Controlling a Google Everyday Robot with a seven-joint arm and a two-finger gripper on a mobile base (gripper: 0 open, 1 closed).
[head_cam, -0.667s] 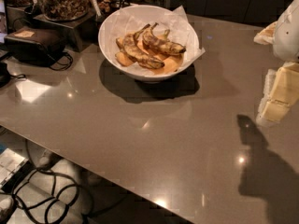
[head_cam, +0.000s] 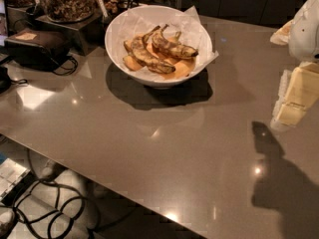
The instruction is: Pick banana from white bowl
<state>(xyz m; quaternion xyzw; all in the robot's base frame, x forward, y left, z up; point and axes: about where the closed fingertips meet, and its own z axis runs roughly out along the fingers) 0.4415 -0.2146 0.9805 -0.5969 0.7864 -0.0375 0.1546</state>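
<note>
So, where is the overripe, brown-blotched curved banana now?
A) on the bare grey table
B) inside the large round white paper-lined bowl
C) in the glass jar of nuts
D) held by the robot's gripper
B: the overripe brown-blotched banana lies on the paper inside the large round white bowl, while the gripper hangs apart at the view's right edge.

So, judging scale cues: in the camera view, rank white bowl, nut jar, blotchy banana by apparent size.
White bowl
Nut jar, cropped and farther, so unsure
Banana
End effector at the right edge, away from all three.
</note>
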